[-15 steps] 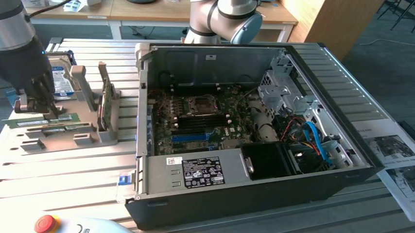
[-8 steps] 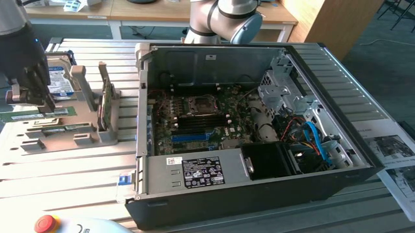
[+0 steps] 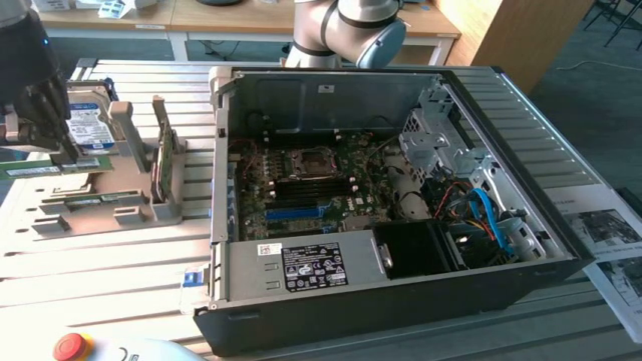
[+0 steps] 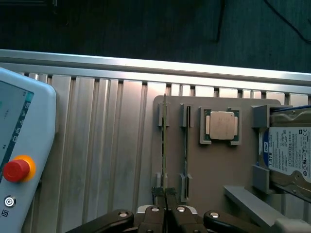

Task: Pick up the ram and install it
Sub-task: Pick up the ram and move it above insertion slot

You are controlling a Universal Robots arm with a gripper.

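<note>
The ram [image 4: 164, 141] is a thin green stick held on edge above a grey holder tray [image 4: 209, 170]. In the exterior view the ram [image 3: 30, 171] shows its pale label at the far left. My gripper [image 4: 167, 211] is near the middle of the stick, its black fingers [image 4: 154, 218] closed together with the board's edge running in between them. In the exterior view the gripper [image 3: 68, 156] hangs over the tray's left end. A matching green stick [image 4: 186, 145] stands in the tray's slots, untouched.
The open PC case [image 3: 401, 301] lies at the exterior view's right, motherboard [image 3: 311, 188] facing up with dark memory slots below the socket. The tray also carries a processor [image 4: 221, 125] and a hard drive [image 4: 291, 150]. A pendant with a red stop button [image 4: 15, 170] lies beside the tray.
</note>
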